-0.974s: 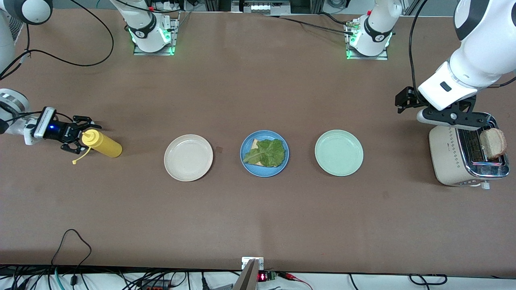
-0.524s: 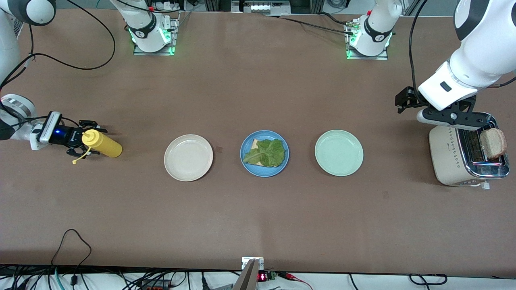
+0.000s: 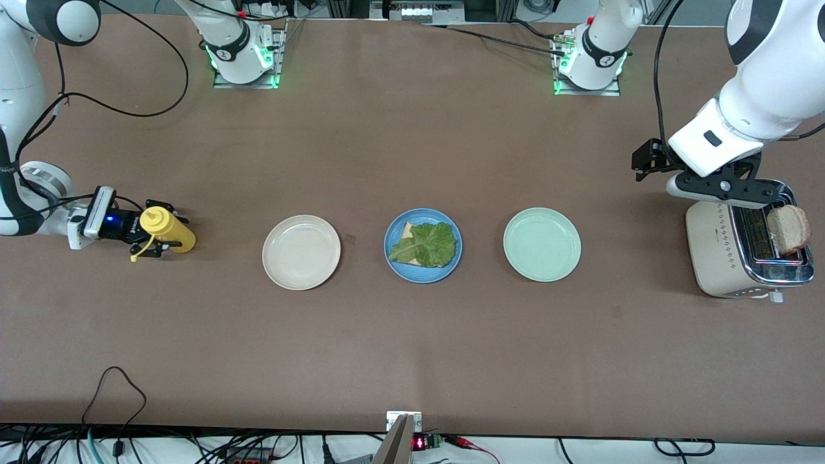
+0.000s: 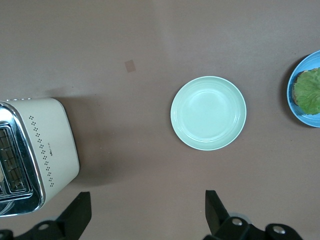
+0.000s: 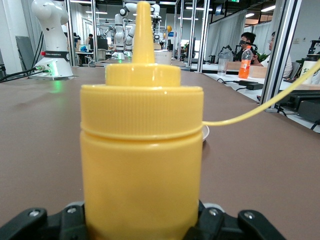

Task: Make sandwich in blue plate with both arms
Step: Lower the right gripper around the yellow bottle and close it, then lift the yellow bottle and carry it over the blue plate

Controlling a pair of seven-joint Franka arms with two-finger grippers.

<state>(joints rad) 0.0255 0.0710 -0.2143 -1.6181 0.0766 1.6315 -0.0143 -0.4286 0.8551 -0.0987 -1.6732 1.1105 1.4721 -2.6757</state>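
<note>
While the left arm [image 3: 741, 84] waits, the right gripper [image 3: 149, 232] straddles the yellow bottle [image 3: 169, 230].

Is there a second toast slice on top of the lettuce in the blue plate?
No, the lettuce lies uncovered in the blue plate.

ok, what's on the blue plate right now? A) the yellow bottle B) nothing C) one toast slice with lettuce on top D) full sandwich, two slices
C: the blue plate holds a single toast slice with the lettuce laid over it; no top slice yet, and a bread slice sits in the toaster.
</note>
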